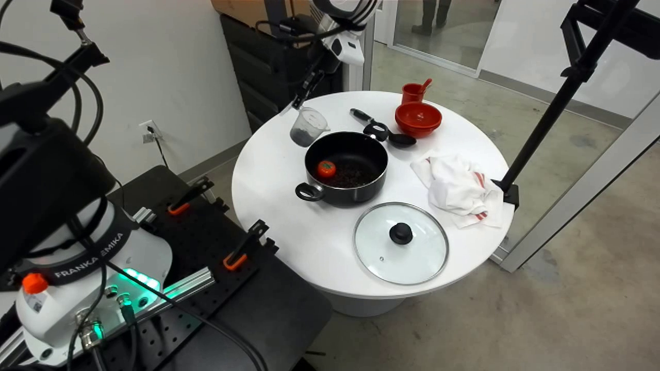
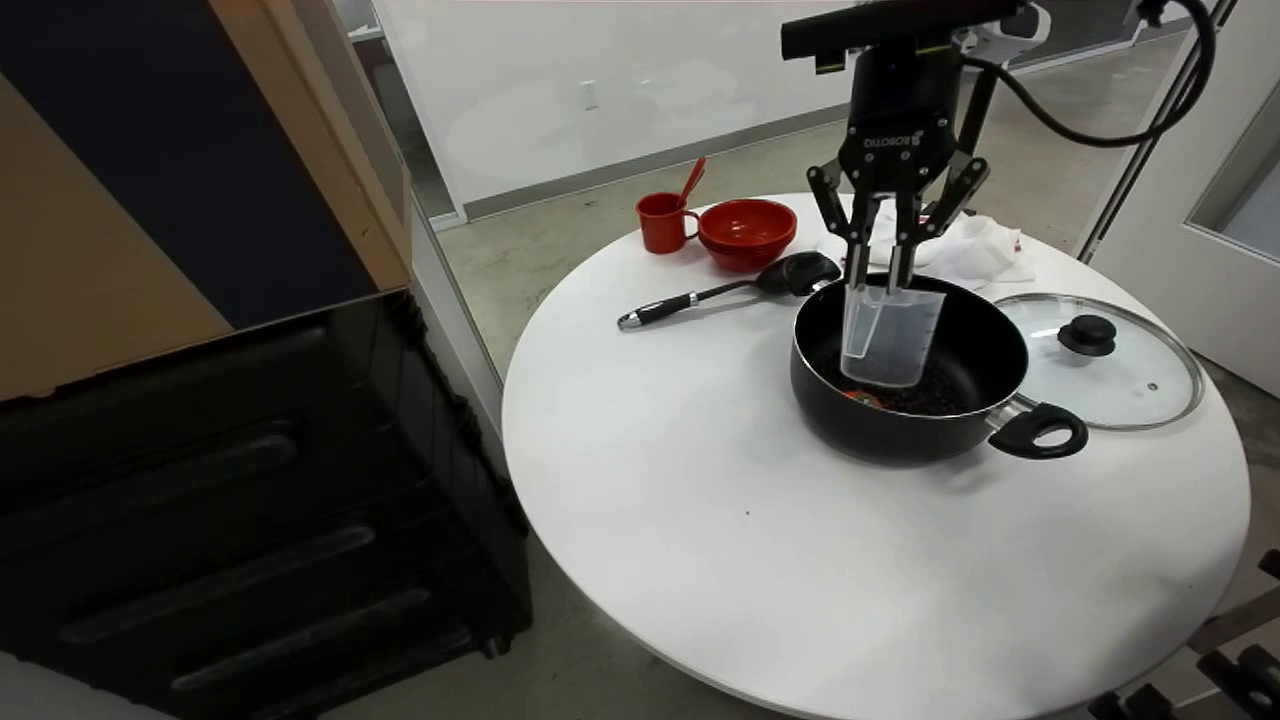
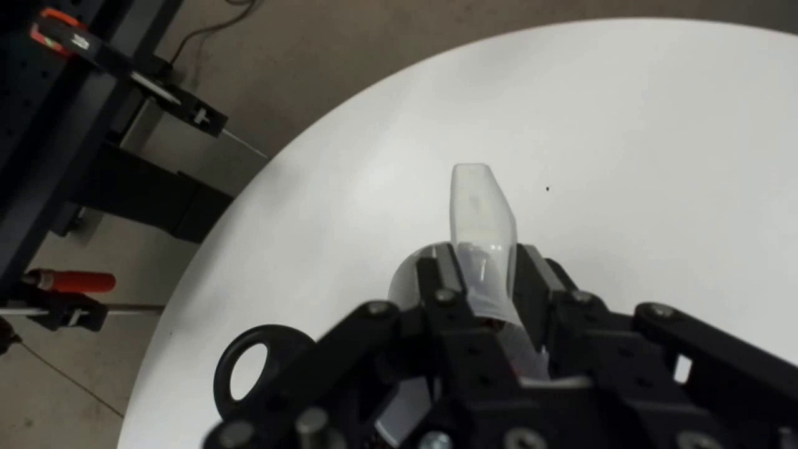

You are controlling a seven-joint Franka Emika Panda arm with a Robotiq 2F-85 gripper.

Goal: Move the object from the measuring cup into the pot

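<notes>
A clear plastic measuring cup [image 1: 309, 123] hangs above the table beside the pot. It also shows in an exterior view [image 2: 895, 340], in line with the pot, and in the wrist view [image 3: 480, 212]. My gripper [image 2: 878, 280] is shut on its handle. The cup's lower part looks dark in an exterior view; I cannot tell whether anything is inside. The wide black pot [image 1: 356, 196] stands on the table, also in an exterior view [image 2: 900, 440]. Small dark bits [image 1: 356, 176] and a red tomato [image 1: 326, 169] lie in it. A pot handle shows in the wrist view [image 3: 287, 340].
A glass lid [image 1: 381, 252] lies beside the pot. A black ladle [image 1: 402, 140], red bowls [image 1: 418, 119], a red mug [image 1: 411, 94] with a red spoon and a white cloth [image 1: 459, 190] are on the round white table [image 1: 273, 206]. A dark cabinet [image 2: 250, 520] stands beside the table.
</notes>
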